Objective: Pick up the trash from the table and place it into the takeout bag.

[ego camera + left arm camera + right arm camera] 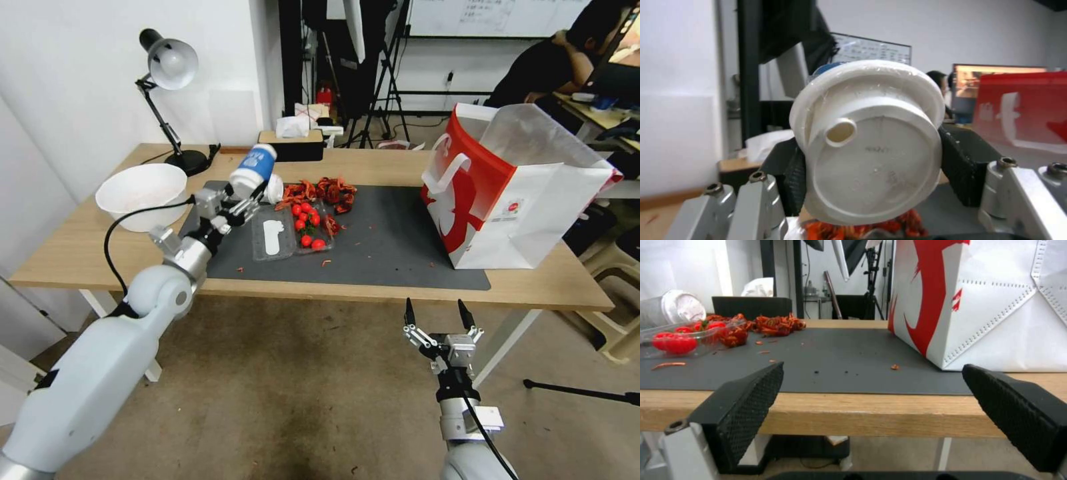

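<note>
Two ribbed black pads of the left gripper [245, 193] pinch a smooth white-lidded cup [255, 171], whose body hides behind its round lid. Right gripper [437, 315], fingers spread, hangs below the wood table [80, 253] edge, takeout bag [513, 193] beyond.

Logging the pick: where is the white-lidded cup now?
In the head view, the white-lidded cup sits gripped in the left claw, lifted above the dark grey mat's left end.

Bright, even indoor light; soft shadows; wrist views blur close up.

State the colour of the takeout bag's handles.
White. The flat loop handles on the red-and-white takeout bag show best in the head view.
</note>
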Robot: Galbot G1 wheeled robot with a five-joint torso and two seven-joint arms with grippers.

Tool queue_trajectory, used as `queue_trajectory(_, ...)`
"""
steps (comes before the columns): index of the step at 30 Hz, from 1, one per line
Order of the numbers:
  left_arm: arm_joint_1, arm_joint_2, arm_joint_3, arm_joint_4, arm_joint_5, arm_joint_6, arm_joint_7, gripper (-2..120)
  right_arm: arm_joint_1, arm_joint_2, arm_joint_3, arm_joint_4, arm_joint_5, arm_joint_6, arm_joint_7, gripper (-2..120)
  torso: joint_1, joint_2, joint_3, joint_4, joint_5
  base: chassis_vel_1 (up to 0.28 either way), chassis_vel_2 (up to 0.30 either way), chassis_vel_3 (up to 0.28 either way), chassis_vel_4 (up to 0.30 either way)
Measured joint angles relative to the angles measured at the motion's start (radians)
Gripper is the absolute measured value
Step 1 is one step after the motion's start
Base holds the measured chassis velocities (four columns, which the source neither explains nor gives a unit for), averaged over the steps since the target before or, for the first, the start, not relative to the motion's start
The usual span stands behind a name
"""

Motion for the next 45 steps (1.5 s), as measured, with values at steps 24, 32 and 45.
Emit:
queue_trajectory(24,-0.684,-0.112,0.589,0.210,-0.209,-0.001,-0.006,61,-0.001,-0.008,0.028,0.001,-0.004,0.006,0.015,100,0.000,0.000,0.000,0.0003,0.0003,0.000,0.000,0.000,0.000)
queue_trajectory(32,-0.920,-0.378,0.780,0.374,-0.304,0.000,-0.017,61,-0.001,-0.003,0.037,0.004,-0.004,0.011,0.024,100,0.000,0.000,0.000,-0.0001,0.0003,0.000,0.000,0.000,0.000)
queue_trajectory(45,-1.022,-0.611,0.945,0.625,-0.329,-0.010,0.009,61,0.008,0.004,0.036,0.005,-0.002,0.015,0.026,100,0.000,0.000,0.000,-0.0004,0.0003,0.000,0.000,0.000,0.000)
